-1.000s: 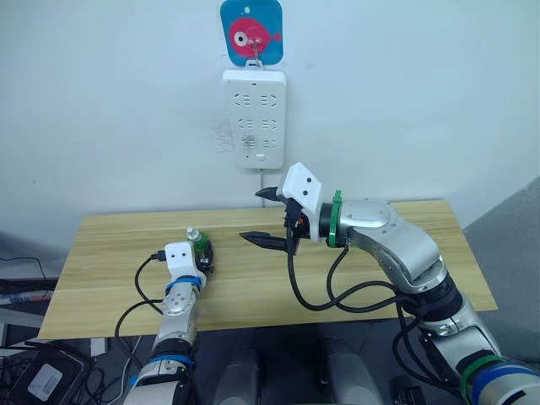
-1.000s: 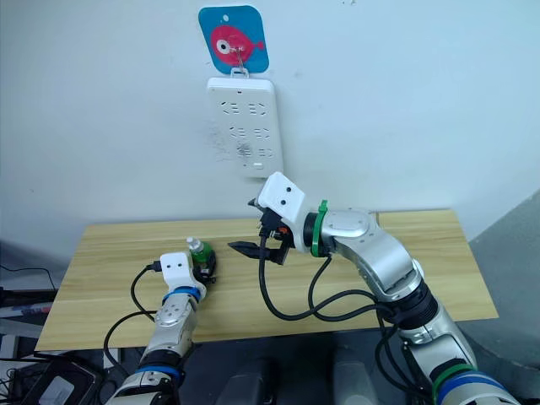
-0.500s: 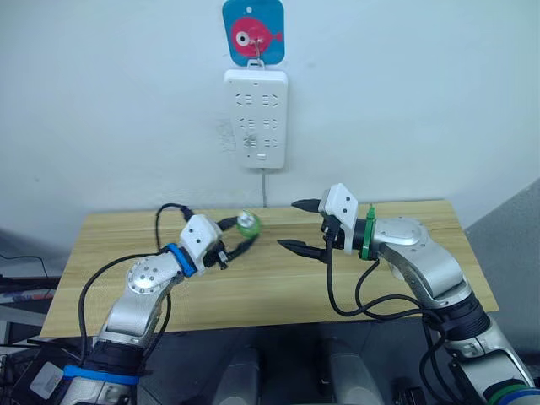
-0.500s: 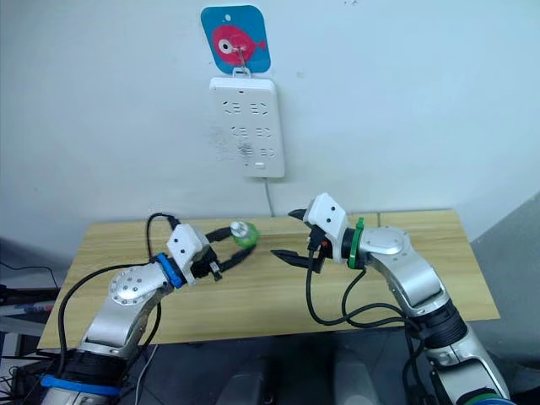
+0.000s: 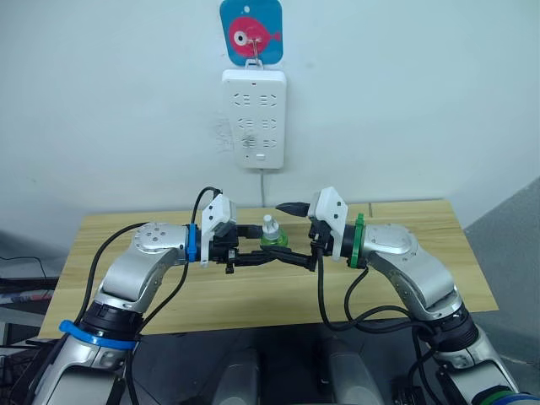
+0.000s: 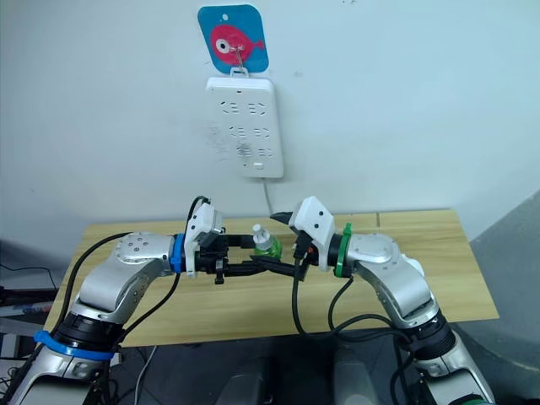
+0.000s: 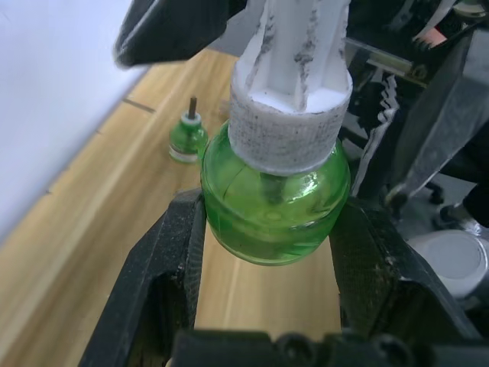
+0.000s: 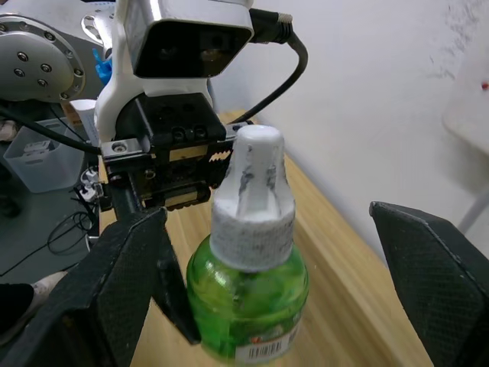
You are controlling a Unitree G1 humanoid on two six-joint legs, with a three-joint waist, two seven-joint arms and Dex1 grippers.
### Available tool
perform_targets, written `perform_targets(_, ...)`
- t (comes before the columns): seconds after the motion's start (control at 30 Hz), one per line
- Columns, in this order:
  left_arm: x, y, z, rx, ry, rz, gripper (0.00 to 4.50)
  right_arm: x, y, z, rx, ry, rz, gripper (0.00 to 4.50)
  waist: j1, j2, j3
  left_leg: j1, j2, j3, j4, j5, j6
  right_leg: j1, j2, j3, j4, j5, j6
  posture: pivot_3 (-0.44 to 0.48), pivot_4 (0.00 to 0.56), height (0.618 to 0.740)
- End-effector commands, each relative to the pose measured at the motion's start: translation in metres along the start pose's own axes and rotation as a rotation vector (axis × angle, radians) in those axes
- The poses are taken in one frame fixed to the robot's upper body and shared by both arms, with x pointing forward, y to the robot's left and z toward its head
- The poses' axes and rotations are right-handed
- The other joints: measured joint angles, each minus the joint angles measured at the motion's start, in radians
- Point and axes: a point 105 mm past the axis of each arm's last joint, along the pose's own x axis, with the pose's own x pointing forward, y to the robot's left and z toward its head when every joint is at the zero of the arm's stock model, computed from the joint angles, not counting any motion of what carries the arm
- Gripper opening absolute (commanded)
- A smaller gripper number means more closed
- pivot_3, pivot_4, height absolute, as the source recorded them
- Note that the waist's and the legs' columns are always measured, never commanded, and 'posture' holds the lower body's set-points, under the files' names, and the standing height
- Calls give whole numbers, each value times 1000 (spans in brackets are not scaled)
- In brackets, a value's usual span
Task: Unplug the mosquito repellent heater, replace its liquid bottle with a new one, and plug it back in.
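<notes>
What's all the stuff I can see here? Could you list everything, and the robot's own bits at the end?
Green bottle with white cap: one, clear green, held upright above the table between the two pincers.
Second small green bottle: one, green with a bare wick, standing on the table near the wall.
Table: one, light wood, against the wall.
Power strip: one, white, hanging on the wall above the table.
Fish hook plate: one, blue with a pink fish, above the power strip.
Left pincer: black fingers shut on the bottle's green body.
Right pincer: black fingers open, either side of the bottle.
</notes>
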Motion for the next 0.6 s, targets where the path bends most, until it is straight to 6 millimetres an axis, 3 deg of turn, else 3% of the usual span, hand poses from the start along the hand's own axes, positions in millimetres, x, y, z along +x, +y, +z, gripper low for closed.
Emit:
perform_targets(0.03,6,-2,11,45,-22,-28,2159,1,3,16,-12,-63,2,4316,0,0,0,0,0,0,0,0,0,0,0,0,0,0,0,-99,214,740)
perform_targets(0.13,6,-2,10,52,-18,-31,2159,1,4,14,-8,-61,17,3603,0,0,0,0,0,0,0,0,0,0,0,0,0,0,0,-95,216,740)
perform_targets(0.37,4,-8,3,68,7,-42,2159,-1,7,18,4,-73,66,1116,0,0,0,0,0,-1,0,0,0,0,0,-1,0,0,0,-81,222,740)
perform_targets(0.5,7,-17,1,99,10,-77,2159,-1,14,21,-9,-72,142,1072,1,0,0,0,0,-1,0,0,0,0,0,0,0,0,0,-67,225,740)
perform_targets(0.6,9,-31,1,190,9,-162,2159,1,31,33,-65,-91,330,1072,1,0,0,0,0,0,0,0,0,0,0,0,0,0,0,-52,223,740)
